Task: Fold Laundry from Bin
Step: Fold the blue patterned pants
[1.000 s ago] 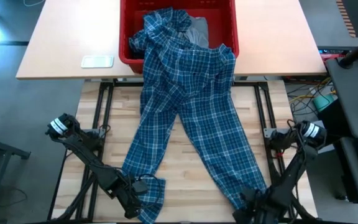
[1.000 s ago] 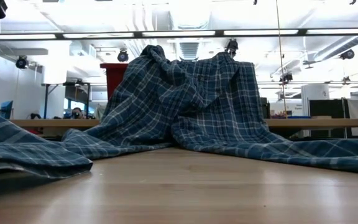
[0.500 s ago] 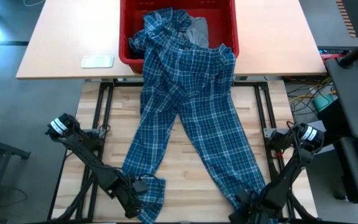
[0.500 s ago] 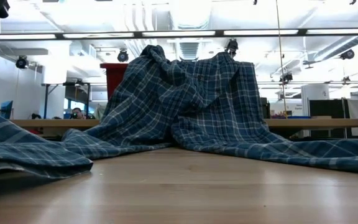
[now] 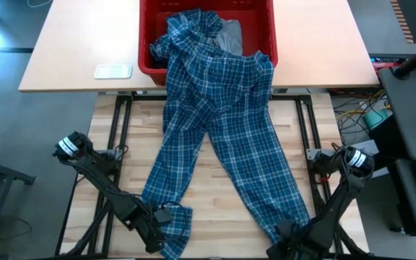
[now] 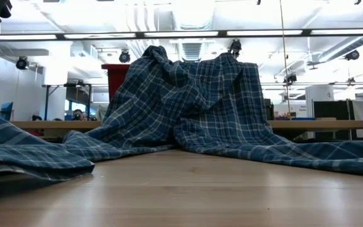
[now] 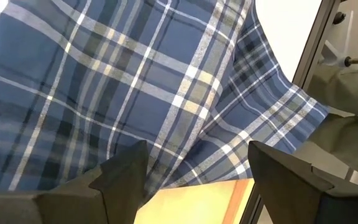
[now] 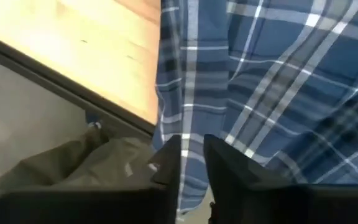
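I have the plaid garment only partly out of the red bin: its top is bunched inside the bin and draped over the near rim, while two long blue-and-white lengths run down across the wooden table toward me. From above it reads more like checked trousers than a shirt, though I cannot be sure. A light grey garment lies in the bin beneath it.

My left gripper sits at the near end of the left length, jaws spread wide in the left wrist view, with plaid cloth lying between and above the fingers but not pinched. My right gripper is at the near end of the right length; its fingers stand narrow, with a strip of the plaid hem in the slim gap, so I judge it is pinching that hem.

I judge the task barely begun: nothing is folded, this garment needs pulling clear and flattening, and the rest waits in the bin.
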Controlling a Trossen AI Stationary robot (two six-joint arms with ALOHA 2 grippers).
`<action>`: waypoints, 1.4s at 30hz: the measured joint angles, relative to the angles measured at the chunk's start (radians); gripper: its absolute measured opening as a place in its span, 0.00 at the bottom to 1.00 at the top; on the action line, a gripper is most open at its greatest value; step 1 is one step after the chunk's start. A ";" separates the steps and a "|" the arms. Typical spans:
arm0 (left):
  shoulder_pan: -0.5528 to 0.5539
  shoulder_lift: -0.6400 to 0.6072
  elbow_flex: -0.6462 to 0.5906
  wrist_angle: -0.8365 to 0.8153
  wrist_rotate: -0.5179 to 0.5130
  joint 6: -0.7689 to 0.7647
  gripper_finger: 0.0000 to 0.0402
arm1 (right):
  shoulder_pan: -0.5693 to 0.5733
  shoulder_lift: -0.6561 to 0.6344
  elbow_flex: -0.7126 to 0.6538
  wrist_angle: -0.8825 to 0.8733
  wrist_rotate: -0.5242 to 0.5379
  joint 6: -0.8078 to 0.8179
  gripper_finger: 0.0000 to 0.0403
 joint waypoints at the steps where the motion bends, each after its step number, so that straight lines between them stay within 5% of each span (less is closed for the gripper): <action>1: 0.000 0.000 0.000 0.000 -0.006 0.001 0.65 | -0.001 0.014 0.007 -0.002 0.000 -0.008 0.23; 8: 0.000 0.000 0.000 0.000 -0.012 0.002 0.65 | -0.007 0.150 0.070 0.007 -0.033 -0.042 0.48; 13: 0.000 0.000 0.000 0.000 -0.012 0.003 0.65 | -0.018 0.232 0.155 -0.012 -0.046 -0.083 0.54; 17: 0.000 0.000 0.000 0.000 -0.011 0.010 0.65 | -0.029 0.284 0.228 -0.070 -0.079 -0.111 0.45; 26: 0.000 0.000 0.000 0.001 -0.011 0.010 0.65 | -0.048 0.310 0.420 -0.351 -0.070 -0.190 0.06; 30: 0.000 0.000 0.000 0.005 -0.011 0.010 0.65 | -0.070 0.309 0.474 -0.355 -0.060 -0.274 0.04; 35: 0.000 0.000 0.000 0.005 -0.011 0.010 0.65 | -0.124 0.314 0.501 -0.185 -0.006 -0.444 0.12; 39: 0.000 0.000 0.000 0.005 -0.010 0.010 0.65 | -0.171 0.339 0.500 0.035 0.047 -0.605 0.26; 42: 0.000 0.000 0.000 0.006 -0.004 0.004 0.65 | -0.187 0.349 0.502 0.043 0.072 -0.670 0.39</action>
